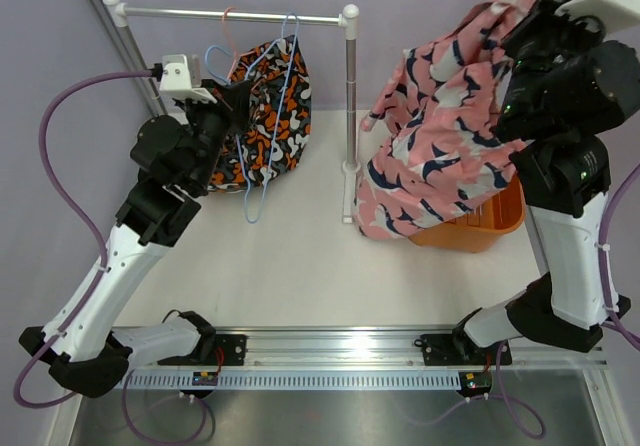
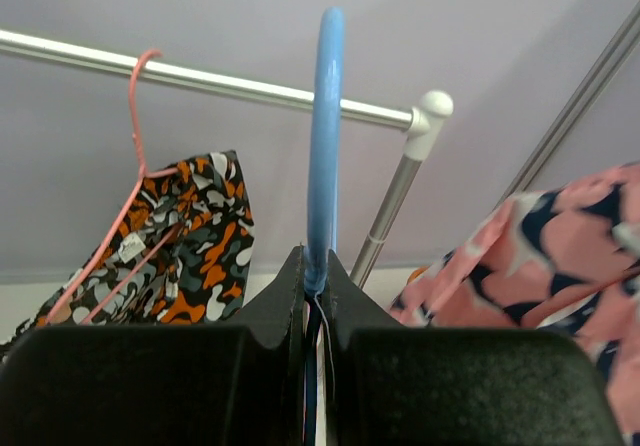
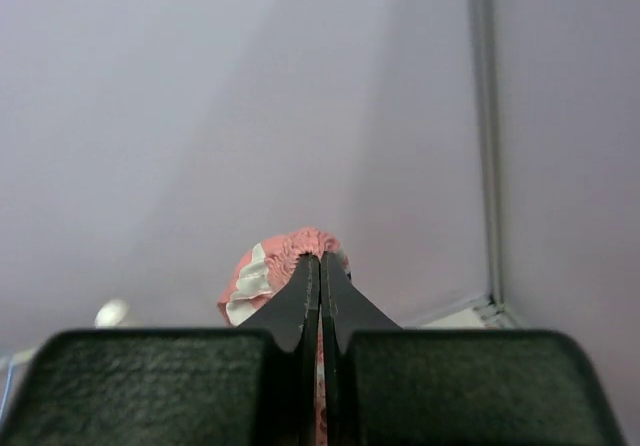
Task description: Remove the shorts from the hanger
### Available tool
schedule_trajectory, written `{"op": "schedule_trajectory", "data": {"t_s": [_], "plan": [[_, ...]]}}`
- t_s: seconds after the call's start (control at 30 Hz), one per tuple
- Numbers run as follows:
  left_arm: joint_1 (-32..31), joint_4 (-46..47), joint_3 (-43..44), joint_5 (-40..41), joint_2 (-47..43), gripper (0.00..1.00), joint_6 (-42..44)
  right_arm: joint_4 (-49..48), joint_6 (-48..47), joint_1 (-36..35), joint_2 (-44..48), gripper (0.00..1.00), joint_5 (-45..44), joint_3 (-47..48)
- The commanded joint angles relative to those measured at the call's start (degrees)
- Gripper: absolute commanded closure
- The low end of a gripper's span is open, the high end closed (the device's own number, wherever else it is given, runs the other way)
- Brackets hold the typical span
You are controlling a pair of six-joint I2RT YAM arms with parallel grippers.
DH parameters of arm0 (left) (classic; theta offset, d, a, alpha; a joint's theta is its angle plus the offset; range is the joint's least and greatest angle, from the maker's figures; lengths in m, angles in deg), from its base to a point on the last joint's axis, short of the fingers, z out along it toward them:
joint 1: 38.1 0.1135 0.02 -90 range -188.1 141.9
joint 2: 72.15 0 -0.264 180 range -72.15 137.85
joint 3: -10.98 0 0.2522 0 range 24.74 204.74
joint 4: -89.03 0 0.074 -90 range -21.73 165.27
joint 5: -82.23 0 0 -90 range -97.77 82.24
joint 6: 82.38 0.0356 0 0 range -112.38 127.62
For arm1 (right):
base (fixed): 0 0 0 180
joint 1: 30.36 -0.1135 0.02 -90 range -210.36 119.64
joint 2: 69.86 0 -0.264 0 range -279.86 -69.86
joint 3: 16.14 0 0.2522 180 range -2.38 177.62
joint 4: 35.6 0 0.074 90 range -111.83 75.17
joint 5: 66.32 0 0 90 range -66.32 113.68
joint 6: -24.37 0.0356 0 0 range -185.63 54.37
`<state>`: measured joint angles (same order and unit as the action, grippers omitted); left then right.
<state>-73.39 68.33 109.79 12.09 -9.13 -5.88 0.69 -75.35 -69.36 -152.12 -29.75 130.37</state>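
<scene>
- Right gripper (image 3: 320, 266), upper right of the top view: jaws pinched shut on a bunched fold of the pink shorts (image 1: 440, 136). The cloth hangs from it in a long drape.
- The low end of that drape spills over the orange basket (image 1: 480, 231) and down toward the desk (image 1: 300, 266), centre right, right beside the rack's post (image 1: 352, 96).
- Risk one: let go from here and part of the cloth may well land outside the basket, because the hem sits left of its rim.
- Risk two: swing left and the hem could catch the post and tug the rack.
- Left gripper (image 2: 315, 276), upper left of the top view: clamped tight on a blue hanger (image 2: 325, 116), which stands straight up between the jaws in the wrist view.
- The black shorts (image 1: 270, 116) hang under the rail (image 1: 230, 13), upper centre left, not yet free.
- A pink hanger (image 2: 135, 166) hooks the rail and runs into that cloth; I cannot tell which hanger bears the weight.
- Risk three: hanger wires cross over the black shorts, so a hard pull on the blue one could drag the lot along the rail or tangle it.
- Risk four: the grip is on plastic, not cloth, so the shorts may just ride along with the hanger.
- In the way: the post stands between the two garments, and the rail is close above the left arm.
</scene>
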Motion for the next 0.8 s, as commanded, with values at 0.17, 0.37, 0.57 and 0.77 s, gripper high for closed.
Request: {"op": "schedule_trajectory", "data": {"t_s": [0.17,0.37,0.57,0.77], "plan": [[0.13,3.16,-3.23,0.18,-1.24,1.0,0.22,-18.86,-14.67,14.64,-8.17,1.0,-15.73,4.71],[0.13,2.55,-4.11,-0.61,-1.94,1.0,0.66,-1.1,-0.67,25.55,-13.88,1.0,-14.08,13.75],[0.13,3.95,-6.13,-1.4,-2.2,1.0,-0.3,20.27,21.26,30.89,-16.61,1.0,-5.25,7.62],[0.13,4.65,-7.71,-1.49,-2.55,1.0,-0.57,23.97,33.88,33.73,-15.47,1.0,14.12,-13.81]]}}
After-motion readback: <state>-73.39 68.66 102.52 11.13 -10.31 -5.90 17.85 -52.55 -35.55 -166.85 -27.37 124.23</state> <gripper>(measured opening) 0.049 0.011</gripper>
